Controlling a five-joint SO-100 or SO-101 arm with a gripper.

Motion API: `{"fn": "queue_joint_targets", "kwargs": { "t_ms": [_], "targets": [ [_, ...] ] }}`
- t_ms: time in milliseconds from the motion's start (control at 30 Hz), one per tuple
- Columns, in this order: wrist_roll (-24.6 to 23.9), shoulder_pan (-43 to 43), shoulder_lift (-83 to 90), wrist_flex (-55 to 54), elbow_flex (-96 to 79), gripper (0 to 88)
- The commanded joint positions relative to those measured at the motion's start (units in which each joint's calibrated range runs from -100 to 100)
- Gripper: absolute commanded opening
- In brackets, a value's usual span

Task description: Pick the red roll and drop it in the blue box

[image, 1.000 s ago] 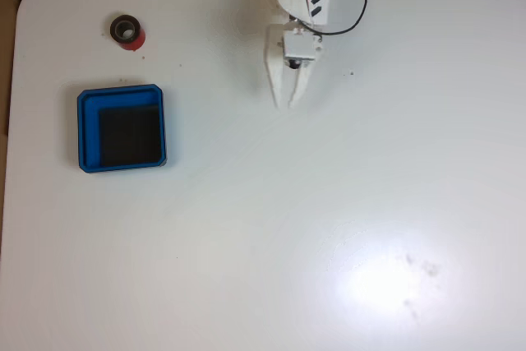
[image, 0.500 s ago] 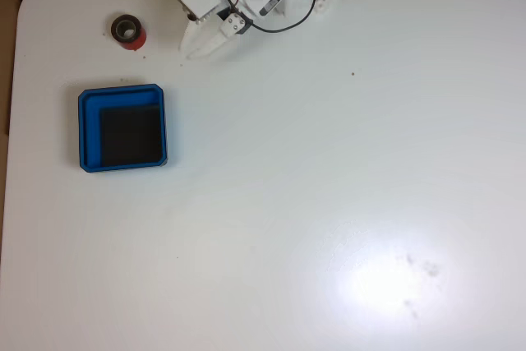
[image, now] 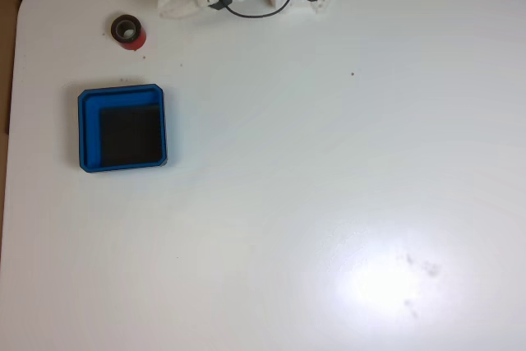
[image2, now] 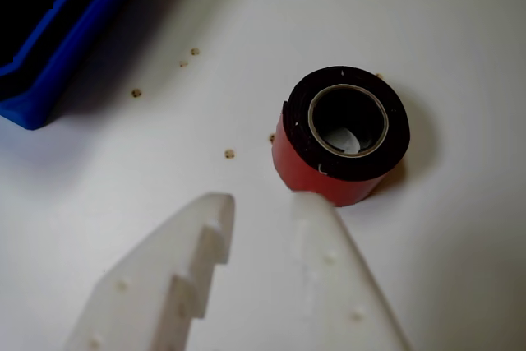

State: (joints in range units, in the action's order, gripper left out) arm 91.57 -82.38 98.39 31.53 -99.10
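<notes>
White desk (image: 329,203) all around, glossy, with a glare patch toward the lower right of the fixed view and a few tiny brown specks near the roll in the wrist view.

Compared with half a second ago, the arm has swung further left and up along the top edge of the fixed view, so the end effector (image: 168,6) now sits just right of and above the roll (image: 127,31) instead of out toward the middle. The roll and the box (image: 122,129) haven't budged.

End effector (image2: 261,200) is open only a little, a narrow gap between the two white fingers, and it's holding nothing. In the wrist view the right fingertip (image2: 316,207) looks right up against the red side of the roll (image2: 345,133), but I can't tell if it's really touching.

The roll stands on end, axis vertical, dark ring and pale core facing up. It's on the desk near the top left corner, apart from the box (image2: 57,47), which lies below it in the fixed view.
</notes>
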Motion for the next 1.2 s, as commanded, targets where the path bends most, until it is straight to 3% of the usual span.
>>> {"fn": "queue_joint_targets", "kwargs": {
  "t_ms": [0,467,967,1167],
  "targets": [
    [-0.2,-1.8,0.4,0.0,-0.5,0.6],
    [-0.3,-4.8,-2.8,0.2,3.0,0.7],
    [-0.2,-4.8,-60.3,0.4,53.6,0.7],
    [-0.3,-5.5,-74.5,0.6,64.3,0.7]
  ]
}}
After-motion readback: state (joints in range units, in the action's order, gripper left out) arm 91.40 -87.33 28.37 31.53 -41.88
